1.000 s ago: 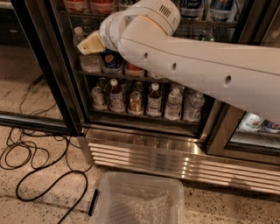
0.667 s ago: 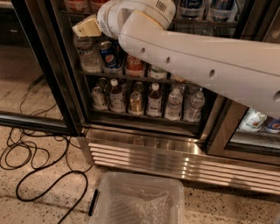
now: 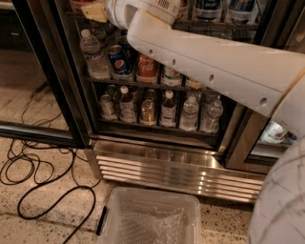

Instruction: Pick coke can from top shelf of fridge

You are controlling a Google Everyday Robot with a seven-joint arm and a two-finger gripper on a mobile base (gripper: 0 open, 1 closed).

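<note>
Camera view, current moment vs. the two prior frames.

- Fridge (image 3: pixel 159 164): the left door is seen swung open; the racks and ribbed steel base are unchanged in position.
- Arm (image 3: pixel 214 66): observed higher than before. A second ago it crossed the middle rack; now it slants from lower right up to the top edge.
- Tool (image 3: pixel 94 11): previously level with the clear water bottle (image 3: pixel 93 55), now raised to the top edge of the view, in front of the uppermost visible rack at the left side of the opening. It is partly cut off; whether it is apart or together cannot be told. Nothing is seen held.
- Coke can (image 3: pixel 147 69): earlier covered by the arm, now mostly exposed. It is noted upright on the rack below the tool, just beside a blue Pepsi can (image 3: pixel 118 62) on its left. It is well apart from the tool.
- Reddish items (image 3: pixel 78 5) are seen behind the tool; their identity cannot be told.
- Bottom-rack bottles (image 3: pixel 167 108), clear bin (image 3: pixel 152 193) and black cables (image 3: pixel 43 176) on the floor: unchanged.
</note>
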